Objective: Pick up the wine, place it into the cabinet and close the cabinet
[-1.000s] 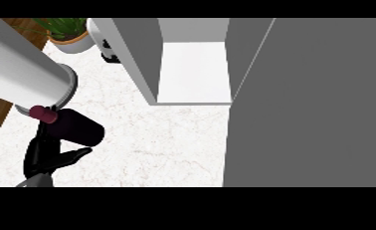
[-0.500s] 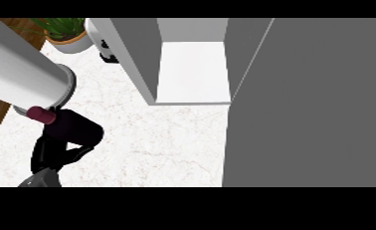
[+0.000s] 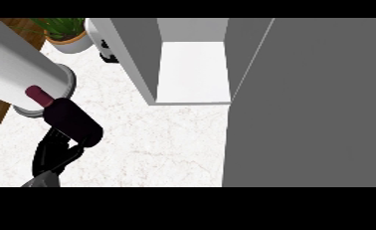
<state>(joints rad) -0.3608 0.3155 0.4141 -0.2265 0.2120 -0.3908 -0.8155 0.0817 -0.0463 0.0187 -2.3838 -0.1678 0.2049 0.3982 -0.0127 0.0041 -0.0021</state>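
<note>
The wine bottle is dark with a maroon cap and lies tilted at the left, cap toward the back left. My left hand comes in from the lower left corner and is curled around the bottle's lower end, which it partly hides. The grey cabinet stands at the back centre with its white inner floor showing. Its open door fills the right side as a large grey panel. The bottle is left of and nearer than the cabinet's opening. My right hand does not show.
A big pale grey cylinder slants in from the upper left, its end just behind the bottle's cap. A potted plant stands at the back left. The white marbled counter lies between the bottle and the door.
My left hand has carried the wine bottle a little up the view, away from me, and the bottle's cap now sits closer to the pale cylinder's end.
</note>
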